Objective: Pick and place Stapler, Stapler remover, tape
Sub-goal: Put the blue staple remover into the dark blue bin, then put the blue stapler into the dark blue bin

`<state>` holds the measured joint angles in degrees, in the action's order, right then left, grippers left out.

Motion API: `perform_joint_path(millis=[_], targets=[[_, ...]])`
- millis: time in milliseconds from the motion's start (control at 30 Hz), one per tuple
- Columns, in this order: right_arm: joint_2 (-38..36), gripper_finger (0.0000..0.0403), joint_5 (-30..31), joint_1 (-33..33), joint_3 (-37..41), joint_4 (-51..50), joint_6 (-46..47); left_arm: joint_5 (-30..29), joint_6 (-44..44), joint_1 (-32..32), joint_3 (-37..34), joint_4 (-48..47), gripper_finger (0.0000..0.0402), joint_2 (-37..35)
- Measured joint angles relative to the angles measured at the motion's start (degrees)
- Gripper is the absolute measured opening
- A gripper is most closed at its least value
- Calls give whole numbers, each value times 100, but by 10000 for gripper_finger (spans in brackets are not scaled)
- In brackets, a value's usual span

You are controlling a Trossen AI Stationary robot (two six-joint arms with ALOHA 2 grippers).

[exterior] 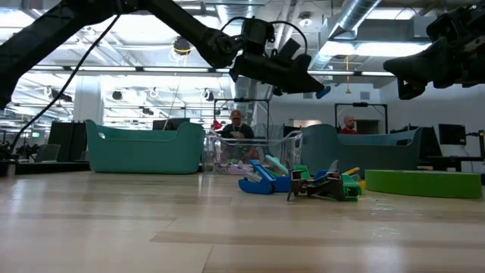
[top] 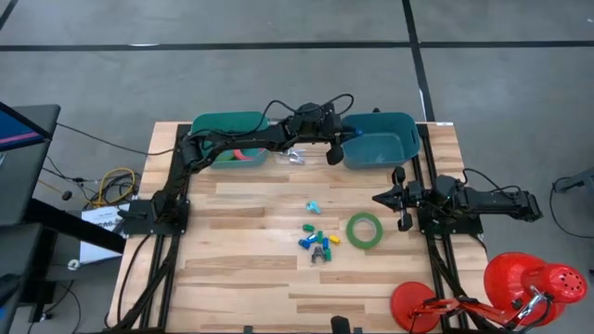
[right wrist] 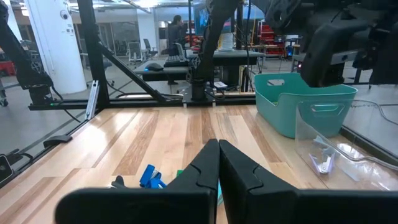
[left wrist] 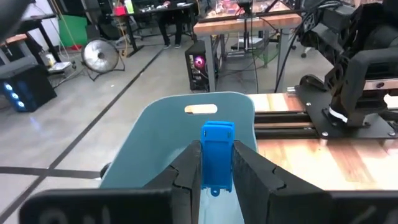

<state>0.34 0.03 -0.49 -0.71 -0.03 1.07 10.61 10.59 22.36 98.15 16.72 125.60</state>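
Nearest the table's front edge lies the pile of small coloured pieces [top: 317, 241], with a green tape roll [top: 365, 229] flat on the wood just beside it, toward the right arm. The right gripper [top: 401, 198] hovers just beyond that roll, fingers pressed together and empty. Farther back stand two teal bins with a clear tray [top: 295, 156] between them — the left bin [top: 228, 123] holds what looks like a pinkish-red tape roll [top: 243, 155], though the arm partly hides it. The left gripper [left wrist: 216, 163] hangs over the right bin [left wrist: 180, 127], its fingers clamped on a small blue stapler remover [left wrist: 217, 153] — upright between the pads.
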Motion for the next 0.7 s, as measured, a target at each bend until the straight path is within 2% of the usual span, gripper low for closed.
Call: perform_joint_path(millis=[400, 533, 700], targets=[[1, 0, -1, -1, 0, 0, 0, -75, -4, 19, 0, 30, 70, -2], [2, 0, 0, -1, 0, 0, 0, -325, -22, 17, 0, 28, 97, -2], [1, 0, -2, 0, 0, 0, 1, -356, -39, 13, 0, 26, 145, -2]])
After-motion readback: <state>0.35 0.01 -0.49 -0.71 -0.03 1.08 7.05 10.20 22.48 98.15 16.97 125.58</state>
